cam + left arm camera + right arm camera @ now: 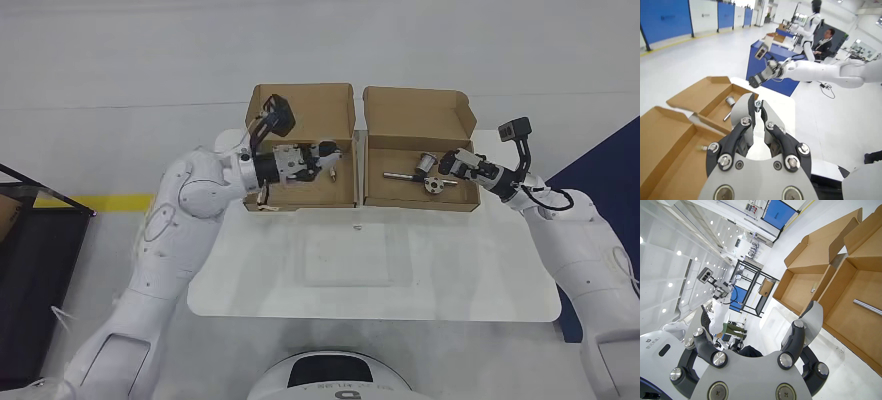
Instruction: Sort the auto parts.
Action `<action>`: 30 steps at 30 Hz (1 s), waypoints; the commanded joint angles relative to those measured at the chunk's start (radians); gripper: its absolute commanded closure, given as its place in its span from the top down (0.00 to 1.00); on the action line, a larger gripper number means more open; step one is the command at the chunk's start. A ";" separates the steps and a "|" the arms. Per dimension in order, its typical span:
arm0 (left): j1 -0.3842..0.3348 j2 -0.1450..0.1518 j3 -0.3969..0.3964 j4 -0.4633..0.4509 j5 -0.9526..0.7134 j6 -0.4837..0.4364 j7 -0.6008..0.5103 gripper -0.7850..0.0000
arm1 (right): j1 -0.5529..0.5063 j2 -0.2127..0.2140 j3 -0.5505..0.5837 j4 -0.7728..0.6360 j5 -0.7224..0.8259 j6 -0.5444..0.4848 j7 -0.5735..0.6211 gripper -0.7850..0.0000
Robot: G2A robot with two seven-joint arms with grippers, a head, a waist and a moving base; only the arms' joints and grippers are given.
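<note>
Left gripper [756, 108] clamped on bolt [758, 103], long axis along gripper, head outward; right gripper [757, 307] spread open.

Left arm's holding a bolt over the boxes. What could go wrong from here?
1. The bolt is pinched only at the very tips of the left gripper, so it may slip out early.
2. It hangs near the wall shared by the left box and right box; a loose release could land it in the wrong one.
</note>
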State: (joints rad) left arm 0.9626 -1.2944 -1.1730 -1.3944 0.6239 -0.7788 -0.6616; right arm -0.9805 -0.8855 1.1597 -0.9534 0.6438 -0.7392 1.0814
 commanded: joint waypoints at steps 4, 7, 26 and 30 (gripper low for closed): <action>-0.154 -0.030 0.128 0.234 0.060 0.226 -0.134 0.00 | 0.000 0.000 0.000 0.000 0.000 0.000 0.000 1.00; -0.234 -0.058 0.212 0.370 0.076 0.345 -0.214 0.00 | 0.000 0.000 0.000 0.000 0.000 0.000 0.000 1.00; -0.483 -0.218 0.453 0.841 0.087 0.476 -0.166 1.00 | 0.000 0.000 0.000 0.000 0.000 0.000 0.000 1.00; -0.501 -0.214 0.405 0.870 -0.014 0.357 -0.160 1.00 | 0.000 0.000 0.000 0.000 0.000 0.000 0.000 1.00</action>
State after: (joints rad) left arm 0.4652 -1.5112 -0.7543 -0.5280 0.6377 -0.3804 -0.8232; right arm -0.9805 -0.8855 1.1597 -0.9534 0.6438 -0.7392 1.0814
